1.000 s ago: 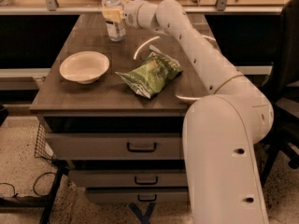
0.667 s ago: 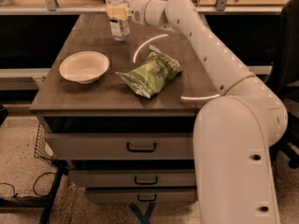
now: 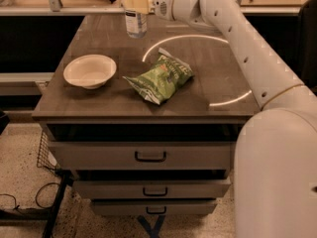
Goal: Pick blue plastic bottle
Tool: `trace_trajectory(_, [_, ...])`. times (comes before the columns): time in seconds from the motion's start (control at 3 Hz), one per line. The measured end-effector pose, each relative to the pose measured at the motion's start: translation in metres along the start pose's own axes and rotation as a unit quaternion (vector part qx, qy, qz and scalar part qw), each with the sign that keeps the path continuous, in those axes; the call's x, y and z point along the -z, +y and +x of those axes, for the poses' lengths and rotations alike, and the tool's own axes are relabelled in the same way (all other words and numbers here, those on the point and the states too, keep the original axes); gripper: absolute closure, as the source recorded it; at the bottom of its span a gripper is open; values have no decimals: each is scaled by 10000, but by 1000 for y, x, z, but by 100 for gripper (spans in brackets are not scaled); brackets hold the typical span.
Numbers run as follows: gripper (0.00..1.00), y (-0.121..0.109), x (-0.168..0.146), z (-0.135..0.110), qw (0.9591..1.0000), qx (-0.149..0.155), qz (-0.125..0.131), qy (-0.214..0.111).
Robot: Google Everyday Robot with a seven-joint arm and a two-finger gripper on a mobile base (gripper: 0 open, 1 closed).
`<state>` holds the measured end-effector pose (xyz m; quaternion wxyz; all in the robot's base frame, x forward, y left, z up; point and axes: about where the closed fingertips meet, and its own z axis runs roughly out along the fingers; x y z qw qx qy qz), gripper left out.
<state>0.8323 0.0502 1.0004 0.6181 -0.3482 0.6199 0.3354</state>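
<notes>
Held upright above the far left part of the table [image 3: 208,78], the bottle [image 3: 135,26] shows a clear body and a white label, with its top reaching the upper edge of the view. Its base hangs clear of the tabletop. The gripper [image 3: 133,4] is clenched on the bottle's upper part, with 1 pale finger [image 3: 130,4] crossing in front of it. The white arm [image 3: 233,31] comes in from the right, running back to the robot's body [image 3: 277,172] in the lower right corner.

Nearer the camera, a green chip bag [image 3: 161,77] lies flat at mid-table, well apart from the bottle. A white bowl [image 3: 89,71] sits upright to the left of the bag, near the table's left edge. 2 curved streaks of light [image 3: 183,37] reflect on the wood beside the bag.

Below the tabletop are 3 drawers [image 3: 148,155] with dark handles. A wire basket [image 3: 45,152] hangs at the left side, and cables [image 3: 29,202] lie on the speckled floor.
</notes>
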Motion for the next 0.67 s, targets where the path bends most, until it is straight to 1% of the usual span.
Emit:
trace_trajectory(0.33, [100,5,13,-24,9998,50,-165,-130])
trace_trajectory(0.67, [100,6,11,-51,9994,166,-241,-184])
